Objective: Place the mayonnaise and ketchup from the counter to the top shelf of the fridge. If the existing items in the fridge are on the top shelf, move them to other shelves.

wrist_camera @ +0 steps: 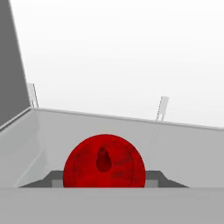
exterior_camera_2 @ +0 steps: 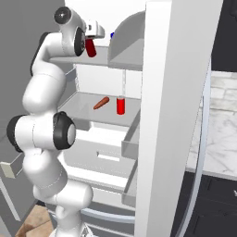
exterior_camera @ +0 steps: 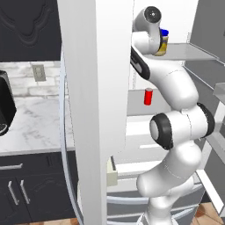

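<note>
Hand view: ketchup [wrist_camera: 104,162] end-on, cap toward camera

A grey-white marbled backsplash wall [exterior_camera: 26,79] with a pale outlet plate [exterior_camera: 38,72] stands far left, wood-toned floor [exterior_camera: 206,213] lies near right.

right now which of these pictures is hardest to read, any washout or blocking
Hand view: the white fridge back wall is washed out flat, and the small red ketchup bottle crowds the bottom. Left base view: the thick white fridge door blocks the middle, and the arm covers part of the cream mayonnaise container with blue cap. Right base view: soft, low in detail, shelves evenly lit.
</note>
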Robot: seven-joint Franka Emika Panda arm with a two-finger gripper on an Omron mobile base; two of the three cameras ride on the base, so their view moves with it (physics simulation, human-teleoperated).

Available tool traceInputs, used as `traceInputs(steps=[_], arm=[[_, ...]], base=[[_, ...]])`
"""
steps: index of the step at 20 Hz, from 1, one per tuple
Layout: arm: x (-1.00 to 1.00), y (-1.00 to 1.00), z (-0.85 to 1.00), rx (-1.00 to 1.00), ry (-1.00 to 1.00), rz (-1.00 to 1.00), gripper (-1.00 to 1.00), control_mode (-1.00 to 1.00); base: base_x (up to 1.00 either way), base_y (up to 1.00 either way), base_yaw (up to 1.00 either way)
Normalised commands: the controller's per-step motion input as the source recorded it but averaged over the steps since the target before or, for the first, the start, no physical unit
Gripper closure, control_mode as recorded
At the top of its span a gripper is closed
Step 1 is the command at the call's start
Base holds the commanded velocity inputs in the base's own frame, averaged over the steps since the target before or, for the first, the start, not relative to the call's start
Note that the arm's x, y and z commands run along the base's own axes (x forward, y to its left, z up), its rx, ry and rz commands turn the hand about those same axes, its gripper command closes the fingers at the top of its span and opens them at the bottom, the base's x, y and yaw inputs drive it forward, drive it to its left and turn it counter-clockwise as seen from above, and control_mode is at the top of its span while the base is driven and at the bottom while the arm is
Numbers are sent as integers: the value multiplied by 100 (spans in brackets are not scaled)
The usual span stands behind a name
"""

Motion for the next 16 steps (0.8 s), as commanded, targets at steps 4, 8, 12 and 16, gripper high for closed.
traceInputs(steps=[4,8,12,16], arm=[[24,0,-1,0,0,0,100,-100],[17,0,0,0,0,0,-100,-100],[3,0,0,0,0,0,-100,-100],[0,0,0,0,0,0,-100,-100]], base=[[0,0,0],[0,0,0],[0,0,0],[0,0,0]])
